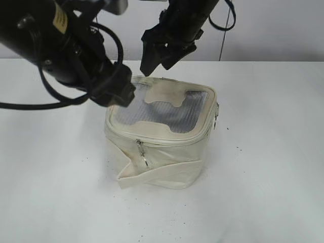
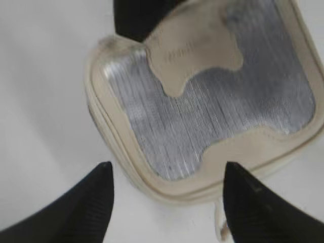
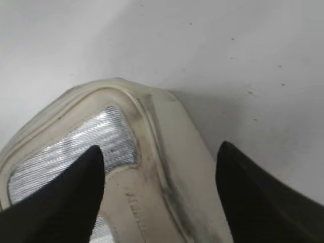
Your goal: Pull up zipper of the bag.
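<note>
The cream bag (image 1: 167,162) stands on the white table, grey mesh top with its cream patch facing up. The zipper track (image 1: 169,140) runs round the top rim. One silver pull (image 1: 142,151) hangs on the front left side, another (image 1: 216,114) at the right side. My left gripper (image 1: 121,93) hovers open over the bag's left top corner; in the left wrist view its jaws (image 2: 168,164) straddle the rim (image 2: 109,134), touching nothing. My right gripper (image 1: 158,65) is open above the back edge; in the right wrist view its jaws (image 3: 161,147) span the bag's back corner (image 3: 167,116).
The white table (image 1: 268,177) stretches on all sides of the bag, with small dark specks on it. A loose strap band (image 1: 162,174) sticks out at the bag's lower front. A black cable (image 1: 223,35) hangs behind, in front of the grey wall.
</note>
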Action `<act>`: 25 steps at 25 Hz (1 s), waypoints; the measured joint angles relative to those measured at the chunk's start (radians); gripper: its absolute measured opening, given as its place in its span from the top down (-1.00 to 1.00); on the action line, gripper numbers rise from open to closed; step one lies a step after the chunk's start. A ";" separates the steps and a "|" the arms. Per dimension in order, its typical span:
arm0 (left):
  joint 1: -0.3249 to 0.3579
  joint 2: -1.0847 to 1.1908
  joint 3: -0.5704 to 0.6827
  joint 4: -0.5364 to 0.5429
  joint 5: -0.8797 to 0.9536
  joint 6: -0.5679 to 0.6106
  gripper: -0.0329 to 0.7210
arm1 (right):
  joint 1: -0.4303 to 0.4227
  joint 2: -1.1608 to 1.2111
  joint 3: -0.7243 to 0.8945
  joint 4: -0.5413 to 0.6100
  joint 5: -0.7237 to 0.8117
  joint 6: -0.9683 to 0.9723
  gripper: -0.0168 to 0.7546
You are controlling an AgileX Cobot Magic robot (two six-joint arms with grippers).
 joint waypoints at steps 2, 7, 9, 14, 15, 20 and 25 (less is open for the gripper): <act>0.031 0.013 -0.027 0.001 -0.049 0.047 -0.46 | -0.007 -0.026 0.000 -0.066 0.000 0.040 -0.38; 0.140 0.116 -0.121 -0.093 -0.127 0.258 -0.47 | -0.076 -0.088 0.004 -0.127 -0.002 0.124 -0.33; 0.169 0.172 -0.177 -0.168 -0.136 0.377 -0.47 | -0.108 -0.122 0.036 -0.129 -0.003 0.140 -0.26; 0.187 0.337 -0.333 -0.311 -0.121 0.640 -0.47 | -0.189 -0.241 0.225 -0.132 -0.005 0.147 -0.22; 0.187 0.370 -0.363 -0.340 -0.105 0.684 -0.47 | -0.205 -0.263 0.278 -0.132 -0.005 0.148 -0.22; 0.187 0.509 -0.534 -0.485 0.005 0.850 -0.47 | -0.275 -0.385 0.529 -0.133 -0.005 0.150 -0.21; 0.187 0.615 -0.660 -0.583 0.122 0.941 -0.47 | -0.292 -0.501 0.737 -0.135 -0.007 0.146 -0.21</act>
